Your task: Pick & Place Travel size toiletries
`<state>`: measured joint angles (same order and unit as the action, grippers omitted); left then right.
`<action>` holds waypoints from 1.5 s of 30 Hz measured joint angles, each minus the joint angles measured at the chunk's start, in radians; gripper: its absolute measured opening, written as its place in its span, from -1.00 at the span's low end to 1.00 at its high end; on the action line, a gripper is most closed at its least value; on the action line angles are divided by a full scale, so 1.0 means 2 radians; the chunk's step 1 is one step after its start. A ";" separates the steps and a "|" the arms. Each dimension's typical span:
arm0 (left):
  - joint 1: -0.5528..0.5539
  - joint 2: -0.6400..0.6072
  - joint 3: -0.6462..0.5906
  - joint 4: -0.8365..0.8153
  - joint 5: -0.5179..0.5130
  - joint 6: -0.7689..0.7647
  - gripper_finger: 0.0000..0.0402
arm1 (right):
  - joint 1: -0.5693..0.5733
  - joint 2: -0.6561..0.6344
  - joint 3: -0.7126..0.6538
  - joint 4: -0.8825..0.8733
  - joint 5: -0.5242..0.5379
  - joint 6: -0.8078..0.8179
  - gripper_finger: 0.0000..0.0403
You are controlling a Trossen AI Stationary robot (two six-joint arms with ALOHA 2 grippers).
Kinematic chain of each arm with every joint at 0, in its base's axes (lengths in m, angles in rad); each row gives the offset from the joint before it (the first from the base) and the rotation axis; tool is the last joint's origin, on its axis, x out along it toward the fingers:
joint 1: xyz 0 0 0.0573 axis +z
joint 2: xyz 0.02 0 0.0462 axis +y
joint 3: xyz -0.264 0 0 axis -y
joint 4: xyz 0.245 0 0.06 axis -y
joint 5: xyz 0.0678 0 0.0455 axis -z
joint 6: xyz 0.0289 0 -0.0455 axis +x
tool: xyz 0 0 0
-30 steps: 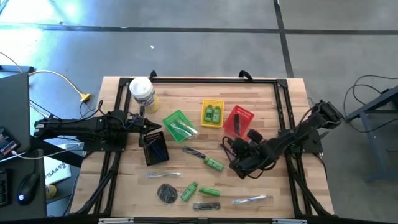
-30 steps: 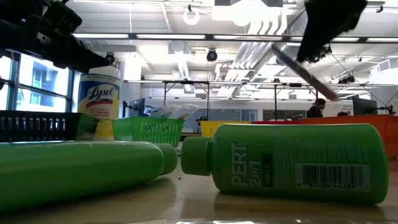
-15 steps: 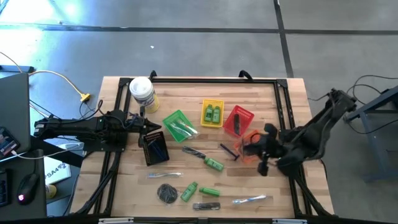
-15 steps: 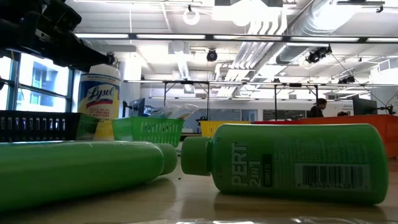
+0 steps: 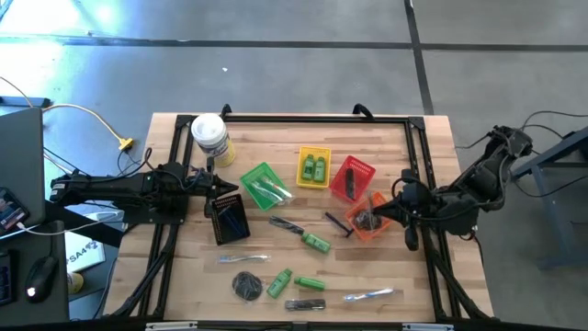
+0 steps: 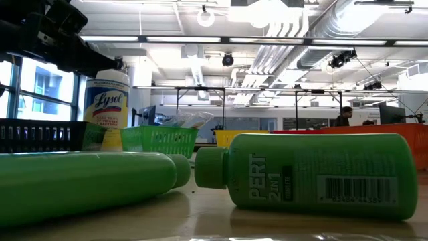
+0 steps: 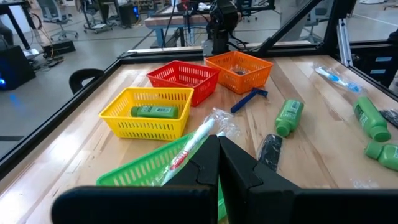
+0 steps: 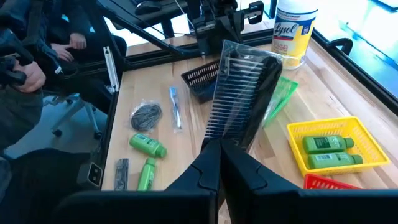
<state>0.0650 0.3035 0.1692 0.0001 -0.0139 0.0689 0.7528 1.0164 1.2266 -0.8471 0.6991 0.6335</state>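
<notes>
Near edge, left to right: a dark grey coiled disc (image 5: 246,286), two green bottles (image 5: 278,283) (image 5: 310,283) lying on their sides, a flat dark packet (image 5: 305,304), and a clear-wrapped toothbrush (image 5: 372,295). In the low view the right-hand one is a PERT 2in1 bottle (image 6: 314,174), cap pointing left.

Next row back: a second wrapped toothbrush (image 5: 241,260) on the left and a single green bottle (image 5: 316,242) at centre. A dark slim stick (image 5: 287,225) lies just left of and behind that bottle. A blue-handled razor (image 5: 338,223) lies on the wood just left of the orange basket (image 5: 375,230).

Mid table, left: black mesh basket (image 5: 228,219). The left gripper (image 7: 217,163) waits over its far edge with fingers pressed together and nothing between them.

Mid table, right: the right gripper (image 8: 219,144) is at the orange basket's right side. It is clamped on a black comb (image 8: 245,93) in a clear sleeve, teeth side up in the wrist view. The comb is off the table; how high it sits cannot be told.

Farther back:
- Green basket (image 5: 253,176) with a wrapped toothbrush inside.
- Red basket (image 5: 352,176), contents not legible.
- Yellow basket (image 5: 313,153) holding two green bottles side by side.

Far left corner: Lysol jar (image 5: 209,136), white lid, upright.
</notes>
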 joint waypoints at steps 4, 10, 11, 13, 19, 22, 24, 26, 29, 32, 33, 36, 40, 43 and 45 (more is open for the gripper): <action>0.000 0.000 0.000 -0.001 0.000 0.001 -1.00 | 0.000 0.002 0.000 0.000 -0.001 -0.001 -0.98; 0.000 0.000 0.000 -0.001 0.000 0.003 -1.00 | 0.000 0.005 0.000 0.008 -0.003 0.000 -0.98; 0.000 0.000 0.000 -0.001 0.000 0.003 -1.00 | 0.000 0.005 0.000 0.008 -0.003 0.000 -0.98; 0.000 0.000 0.000 -0.001 0.000 0.003 -1.00 | 0.000 0.005 0.000 0.008 -0.004 0.000 -0.98; 0.000 0.000 0.000 -0.001 0.000 0.003 -1.00 | 0.000 0.005 0.000 0.008 -0.011 0.000 -0.98; 0.000 0.000 0.000 -0.001 0.000 0.003 -1.00 | 0.000 0.005 0.000 0.008 -0.011 0.000 -0.98; 0.000 0.000 0.000 -0.001 0.000 0.002 -1.00 | 0.000 0.005 0.000 0.008 -0.011 -0.001 -0.98; 0.000 0.000 0.000 -0.001 0.000 0.002 -1.00 | 0.000 0.005 0.000 0.008 -0.011 -0.001 -0.98; 0.000 0.000 0.000 -0.001 0.000 0.002 -1.00 | 0.000 0.005 0.000 0.008 -0.011 -0.001 -0.98; 0.000 0.000 0.000 -0.001 0.000 0.002 -1.00 | 0.000 0.008 0.000 0.008 -0.011 -0.001 -0.98; 0.000 0.000 0.000 -0.001 0.000 0.002 -1.00 | 0.000 0.009 0.000 0.008 -0.011 -0.001 -0.98; 0.000 0.000 0.000 -0.001 0.000 0.002 -1.00 | 0.000 0.013 0.000 0.007 -0.011 -0.002 -0.98; 0.000 0.000 0.000 -0.001 0.000 0.002 -1.00 | 0.000 0.028 0.000 0.007 -0.014 -0.012 -0.98; 0.000 0.000 0.000 -0.001 0.000 0.000 -1.00 | 0.000 0.046 0.000 0.007 -0.022 -0.014 -0.98; 0.000 0.000 0.000 -0.001 0.000 -0.005 -1.00 | 0.000 0.055 0.000 0.007 -0.025 -0.014 -0.98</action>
<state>0.0650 0.3035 0.1692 -0.0016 -0.0149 0.0586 0.7525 1.1272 1.2259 -0.8330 0.6495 0.6051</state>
